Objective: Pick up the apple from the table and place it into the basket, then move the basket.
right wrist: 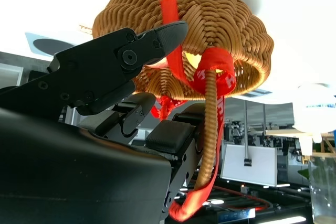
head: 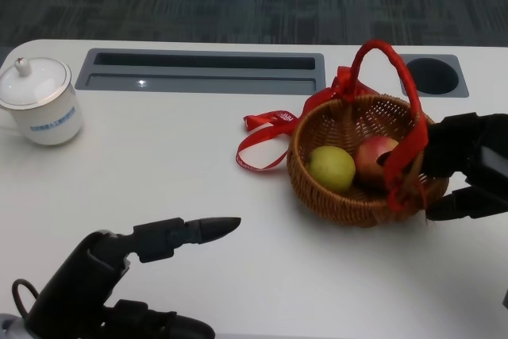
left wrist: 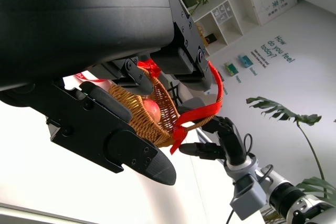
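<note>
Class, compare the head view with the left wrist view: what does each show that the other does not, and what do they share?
Only the head view shows the lidded white cup, the yellow-green apple and the table's grey tray slot. Only the left wrist view shows a room wall with leafy plants. Both show the wicker basket, its red-wrapped handle, the red apple, and the right hand at the basket's side.

Left hand (head: 103, 275) empty, fingers apart; right hand (head: 464, 168) fingers spread.

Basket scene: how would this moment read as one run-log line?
apples in basket | right hand at basket's handle side | left hand open, off basket | basket on table
</note>
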Motion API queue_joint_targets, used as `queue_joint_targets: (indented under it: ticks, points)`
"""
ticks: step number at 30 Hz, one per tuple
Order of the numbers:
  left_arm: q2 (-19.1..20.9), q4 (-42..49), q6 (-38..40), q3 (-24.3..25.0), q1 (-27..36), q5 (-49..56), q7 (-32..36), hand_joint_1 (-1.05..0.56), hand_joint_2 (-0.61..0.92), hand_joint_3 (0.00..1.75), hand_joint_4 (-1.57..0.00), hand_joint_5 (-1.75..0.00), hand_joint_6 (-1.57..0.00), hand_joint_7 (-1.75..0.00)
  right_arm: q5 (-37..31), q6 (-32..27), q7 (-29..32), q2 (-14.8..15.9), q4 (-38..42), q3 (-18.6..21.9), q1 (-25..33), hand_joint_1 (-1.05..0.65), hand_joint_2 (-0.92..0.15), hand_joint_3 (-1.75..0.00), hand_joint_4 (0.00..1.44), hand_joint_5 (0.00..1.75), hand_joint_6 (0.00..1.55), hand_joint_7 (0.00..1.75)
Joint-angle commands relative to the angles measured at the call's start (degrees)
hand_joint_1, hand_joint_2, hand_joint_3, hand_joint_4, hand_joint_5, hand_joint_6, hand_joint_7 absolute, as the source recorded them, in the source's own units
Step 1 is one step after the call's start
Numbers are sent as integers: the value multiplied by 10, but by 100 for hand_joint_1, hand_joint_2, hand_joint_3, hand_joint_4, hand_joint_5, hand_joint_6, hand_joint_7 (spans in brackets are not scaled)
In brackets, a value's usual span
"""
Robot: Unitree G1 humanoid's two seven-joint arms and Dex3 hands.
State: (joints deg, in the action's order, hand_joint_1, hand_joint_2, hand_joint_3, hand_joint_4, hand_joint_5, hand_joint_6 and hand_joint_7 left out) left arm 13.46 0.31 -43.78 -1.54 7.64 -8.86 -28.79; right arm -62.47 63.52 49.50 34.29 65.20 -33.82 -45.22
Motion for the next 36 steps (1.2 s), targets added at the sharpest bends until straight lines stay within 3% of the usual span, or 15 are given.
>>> queue_joint_targets:
  ticks: [1, 11, 18, 26, 36]
  points:
    - [2, -7, -11, 2, 7, 4, 11, -55, 75, 0, -72, 0, -66, 0, -7, -20, 13, -15, 22, -27, -11, -50, -72, 0, 77, 1, 75, 1]
    - [5, -31, -4, 7, 28, 13, 26, -56, 74, 0, -73, 0, -67, 0, -32, -80, 25, -50, 67, -110, -12, -48, -70, -1, 86, 3, 81, 2]
    - [5, -33, -10, 9, 32, 14, 31, -55, 74, 0, -73, 0, -67, 0, -18, -97, 18, -56, 77, -133, -9, -26, -88, -2, 108, 5, 101, 5]
    - [5, -35, -4, 9, 29, 13, 33, -54, 73, 0, -74, 0, -68, 0, 2, -82, 54, -50, 65, -130, -11, -24, -88, -1, 113, 3, 103, 2]
    - [4, -36, -4, 9, 28, 16, 37, -56, 74, 0, -74, 0, -69, 0, 51, -89, 18, -40, 70, -89, -25, -23, -92, -1, 112, 1, 99, 0]
